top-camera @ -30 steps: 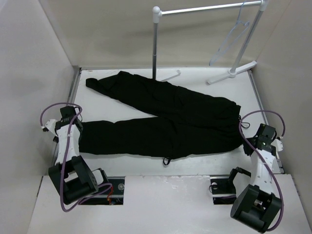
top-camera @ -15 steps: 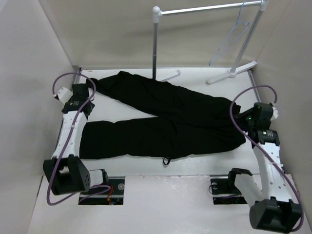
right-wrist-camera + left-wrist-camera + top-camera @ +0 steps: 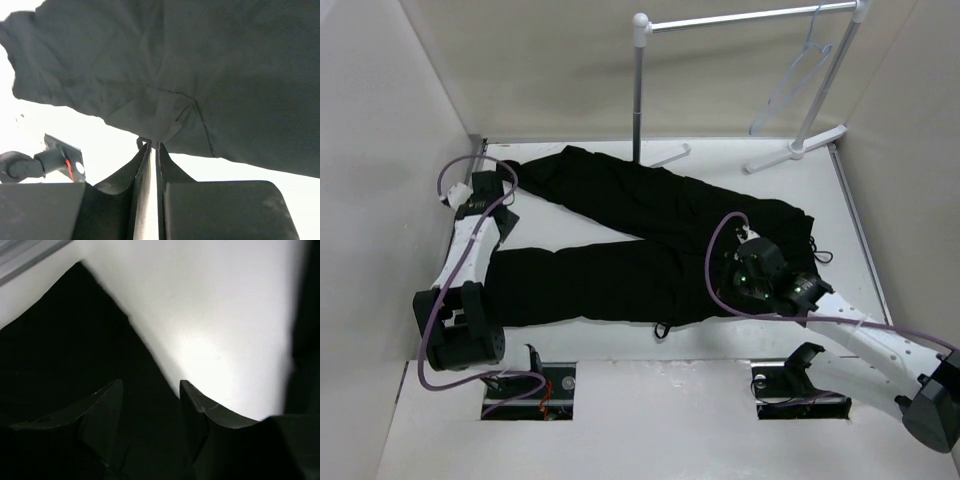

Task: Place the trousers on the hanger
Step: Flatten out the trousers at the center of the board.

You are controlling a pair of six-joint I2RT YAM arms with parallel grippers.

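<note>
Observed left gripper point(image 3: 151, 390) with smooth, dark, tapered fingers point(image 3: 200, 410) spread apart over the edge of matte black cloth and the bare white table point(image 3: 215, 315). Found right gripper point(image 3: 154, 146) drawn together to a thin slit, clamping nothing, tips at the cloth's edge beside a thin drawstring loop point(image 3: 140, 142). Recorded the trousers point(image 3: 650, 240) lying flat mid-table, soft and creased, legs toward 9 o'clock, waist toward 3. Noted the hanger point(image 3: 798, 80), a slender pale wire triangle, hooked on the white tubular rail point(image 3: 740, 18) at 1 o'clock, well apart from both grippers.

No readable text or labels.
</note>
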